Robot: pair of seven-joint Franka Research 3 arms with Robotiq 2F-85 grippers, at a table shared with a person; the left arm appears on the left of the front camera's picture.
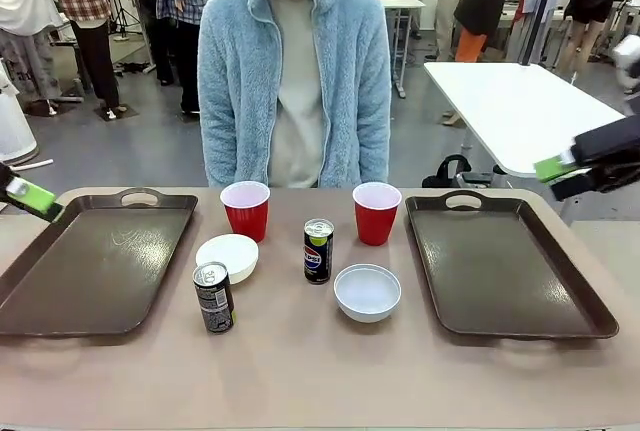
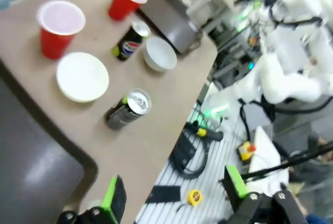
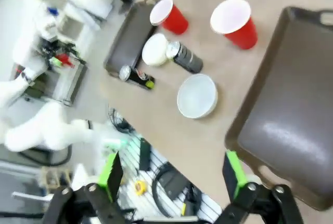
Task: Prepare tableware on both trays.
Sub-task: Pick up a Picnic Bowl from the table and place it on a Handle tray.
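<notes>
We have 2 claws, and both are wide open with nothing in them. Our left claw (image 2: 174,190) hangs above the 9 o'clock side of the desk (image 1: 300,371). Our right claw (image 3: 171,173) hangs above the 3 o'clock side. They touch nothing.

The left tray (image 1: 95,261) lies at 9 o'clock and the right tray (image 1: 505,261) at 3 o'clock. Both are bare. All 6 things stand between them. The Pepsi can (image 1: 318,250) is in the middle. From it, the left red cup (image 1: 246,211) is at 11 o'clock and the right red cup (image 1: 376,213) at 1 o'clock. The left bowl (image 1: 228,256) is at 9 o'clock, the other can (image 1: 213,297) at 7 o'clock, and the right bowl (image 1: 367,291) at 5 o'clock. We think the job has not begun.

What could go wrong? The left bowl, left cup and other can stand close together, so a claw going for 1 could knock another. The cans are tall and thin and could fall and roll. The cups look light and could tip or get squashed. A smooth bowl rim could slip out. If both arms reach for the middle together, they could bump.
</notes>
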